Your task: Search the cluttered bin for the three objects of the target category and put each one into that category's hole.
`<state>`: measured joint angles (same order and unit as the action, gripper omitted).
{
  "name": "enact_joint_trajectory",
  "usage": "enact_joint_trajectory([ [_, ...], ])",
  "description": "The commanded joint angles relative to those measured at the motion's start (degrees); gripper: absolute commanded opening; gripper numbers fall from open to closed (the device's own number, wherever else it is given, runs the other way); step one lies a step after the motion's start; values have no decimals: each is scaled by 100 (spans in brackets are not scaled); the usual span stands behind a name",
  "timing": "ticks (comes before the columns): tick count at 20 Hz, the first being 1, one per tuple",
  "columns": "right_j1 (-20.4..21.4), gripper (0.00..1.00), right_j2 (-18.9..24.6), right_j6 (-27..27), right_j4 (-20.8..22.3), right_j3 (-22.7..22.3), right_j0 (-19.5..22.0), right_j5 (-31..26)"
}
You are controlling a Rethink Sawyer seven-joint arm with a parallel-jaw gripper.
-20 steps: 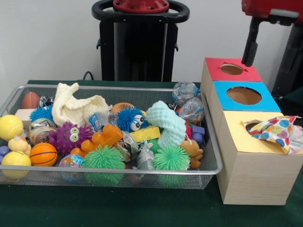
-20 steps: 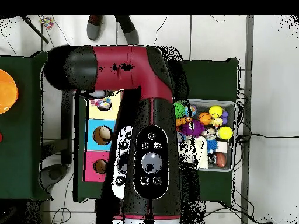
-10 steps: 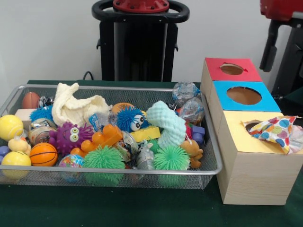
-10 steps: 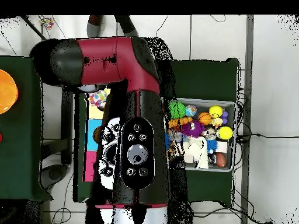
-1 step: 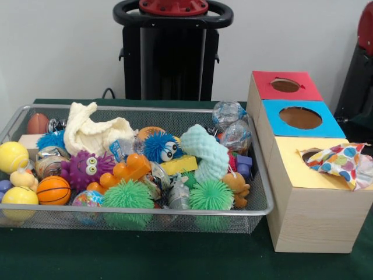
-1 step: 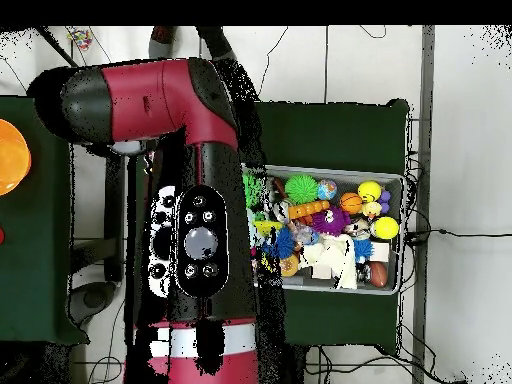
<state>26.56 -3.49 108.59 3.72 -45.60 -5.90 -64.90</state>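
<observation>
Gripper hidden in both views, so I cannot tell how wide it stands or whether it carries anything; only the red and black arm shows, stretched across the overhead view and covering the sorting box there

Next in size, the wire bin lies just beside the arm in the overhead view, with its nearest end tucked under the arm's edge. Close against the bin's end in the front view stands the wooden box, with a red hole, a blue hole and a yellow hole. A polka-dot pouch sits half in the yellow hole, not yet through

Nothing marks the target category. Judging by that pouch, it is probably the crinkly packets, which makes the two clear crinkled bundles at the bin's box end the likely remaining ones. They lie on top of the heap, against the rim and near the box. Where they are relative to the fingers cannot be placed, beyond being at or under the arm's edge

They look light, soft and slippery, apt to crush and slide. A pinch on a bunched fold near the top should hold better than a squeeze across the middle. The mint foam piece crowds them on one side
</observation>
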Motion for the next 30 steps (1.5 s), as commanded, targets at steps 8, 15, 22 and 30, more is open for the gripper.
enact_joint_trajectory([
  [8,-1153,100,402,39,179,372,140,-162],
  [15,-1142,100,482,-95,125,-157,264,527],
  [22,-659,100,253,44,226,-1179,250,1058],
  [30,275,100,218,43,270,-2752,171,1927],
])
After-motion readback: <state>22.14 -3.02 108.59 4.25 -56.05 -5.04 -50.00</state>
